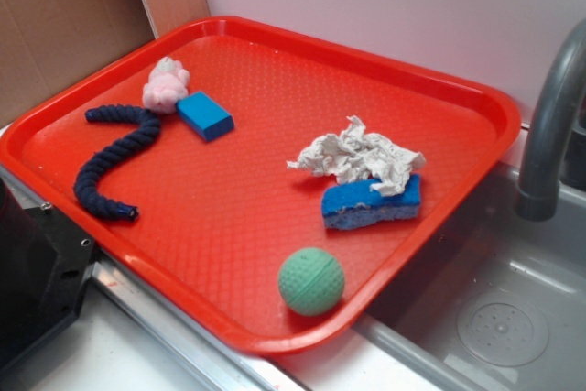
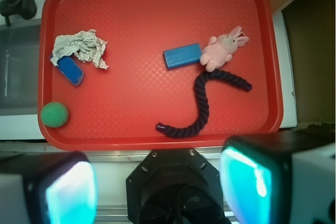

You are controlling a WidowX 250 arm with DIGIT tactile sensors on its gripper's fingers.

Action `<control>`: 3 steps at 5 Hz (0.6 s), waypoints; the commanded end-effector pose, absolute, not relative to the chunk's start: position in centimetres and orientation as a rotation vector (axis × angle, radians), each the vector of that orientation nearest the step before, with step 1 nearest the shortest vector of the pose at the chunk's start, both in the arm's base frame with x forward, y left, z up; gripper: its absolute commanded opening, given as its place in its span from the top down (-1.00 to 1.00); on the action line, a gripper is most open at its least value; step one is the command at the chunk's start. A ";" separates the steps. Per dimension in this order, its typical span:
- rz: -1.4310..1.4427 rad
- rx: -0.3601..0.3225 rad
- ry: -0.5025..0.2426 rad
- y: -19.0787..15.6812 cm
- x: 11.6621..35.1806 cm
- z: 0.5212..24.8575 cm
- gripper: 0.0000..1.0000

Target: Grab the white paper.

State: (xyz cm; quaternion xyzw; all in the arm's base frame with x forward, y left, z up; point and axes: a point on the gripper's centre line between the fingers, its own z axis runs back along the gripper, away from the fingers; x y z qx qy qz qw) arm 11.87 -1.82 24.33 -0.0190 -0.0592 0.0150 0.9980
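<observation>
While the gripper (image 2: pixel 168 182) hangs high above the near edge of the red tray (image 2: pixel 157 135), its fingers (image 2: pixel 71 192) stand wide apart and hold nothing. Far off to the upper left in the wrist view, the white paper (image 2: pixel 80 46) lies crumpled, partly on top of a blue sponge (image 2: pixel 70 70), with a green ball (image 2: pixel 54 114) nearby
</observation>
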 end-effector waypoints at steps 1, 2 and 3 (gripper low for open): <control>0.030 -0.038 -0.119 -1.8 11.9 24.3 -1.00; -0.223 0.001 -0.106 -5.0 16.9 19.8 -1.00; -0.474 0.023 -0.120 -8.2 21.0 16.6 -1.00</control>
